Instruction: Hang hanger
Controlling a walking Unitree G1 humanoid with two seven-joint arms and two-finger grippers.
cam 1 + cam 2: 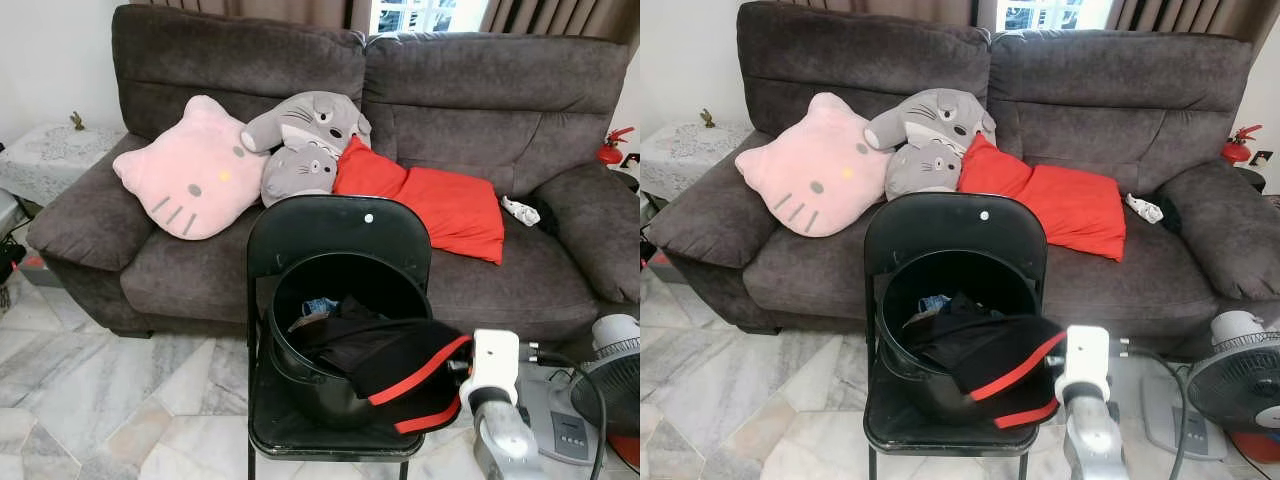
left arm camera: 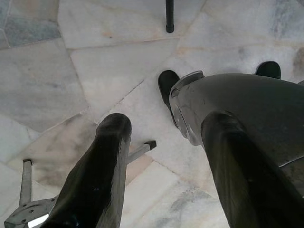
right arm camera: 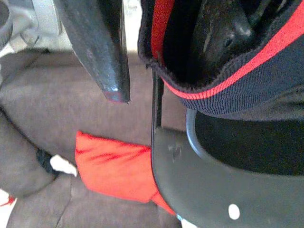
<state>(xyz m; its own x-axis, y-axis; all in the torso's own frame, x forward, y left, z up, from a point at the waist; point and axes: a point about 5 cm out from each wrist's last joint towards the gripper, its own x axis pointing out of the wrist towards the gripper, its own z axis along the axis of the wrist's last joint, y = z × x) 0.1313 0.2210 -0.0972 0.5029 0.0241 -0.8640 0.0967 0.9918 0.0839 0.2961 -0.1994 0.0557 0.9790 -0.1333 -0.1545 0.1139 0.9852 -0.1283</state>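
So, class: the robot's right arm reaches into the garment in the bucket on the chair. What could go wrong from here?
1. The black-and-red garment drapes over the bucket rim; pulling it might tip the bucket.
2. The bucket fills the folding chair seat; a tug could slide it off.
3. The right gripper has one finger inside the fabric and may snag.

Chair back [image 1: 340, 235] walls the bucket [image 1: 300, 370] behind; its top is open

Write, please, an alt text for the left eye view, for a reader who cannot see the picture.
A black folding chair on a marble floor holds a black bucket of dark clothes, and a black garment with red trim hangs over the bucket's rim beside the robot's right arm. Behind stands a grey sofa with a pink cat cushion, grey plush toys and a red cushion.
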